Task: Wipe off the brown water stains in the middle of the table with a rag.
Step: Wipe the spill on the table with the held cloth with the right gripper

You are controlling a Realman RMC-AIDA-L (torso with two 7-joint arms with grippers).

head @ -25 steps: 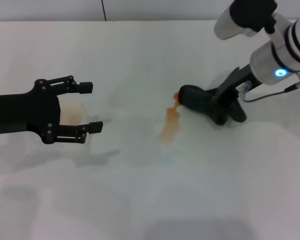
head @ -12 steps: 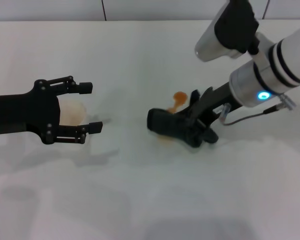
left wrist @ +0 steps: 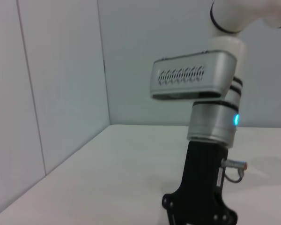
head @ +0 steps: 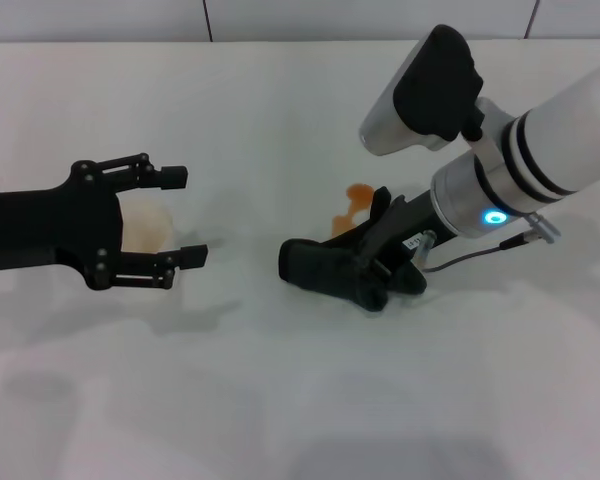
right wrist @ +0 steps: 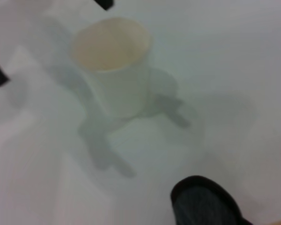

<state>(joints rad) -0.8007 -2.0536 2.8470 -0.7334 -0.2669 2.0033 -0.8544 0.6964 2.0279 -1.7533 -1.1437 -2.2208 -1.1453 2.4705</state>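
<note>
Head view shows the brown water stains [head: 357,199], right of centre on the table [head: 280,100], just above one rag [head: 330,272] clamped in the right gripper [head: 375,270]. Right wrist view shows one paper cup [right wrist: 113,61] clearly, upper left. Left gripper [head: 170,215] hovers at left, jaws spread above that cup.

Bare table [head: 280,400] lies open nearside and far, while the left gripper [head: 170,215], hovering above a paper cup [head: 145,225], blocks the left.
</note>
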